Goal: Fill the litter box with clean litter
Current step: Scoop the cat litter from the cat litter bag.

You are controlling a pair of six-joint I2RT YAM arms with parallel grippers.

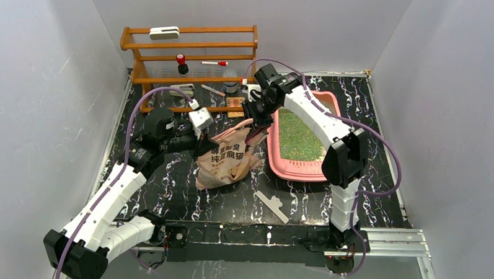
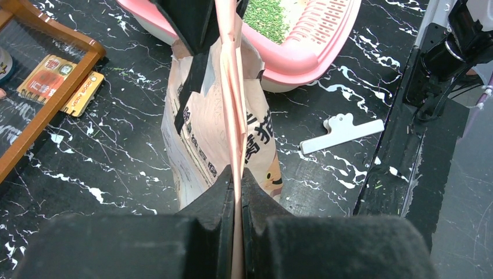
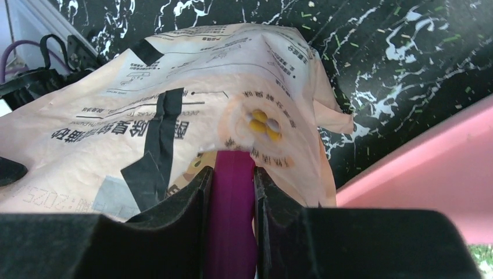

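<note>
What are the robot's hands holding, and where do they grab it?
The left fingers pinch the bag by its top edge. The right fingers grip the purple scoop by its handle end; the bag hides the rest.

Bright even light, faint shadows; left claw (image 2: 238, 172) close to lens, soft-focused.
</note>
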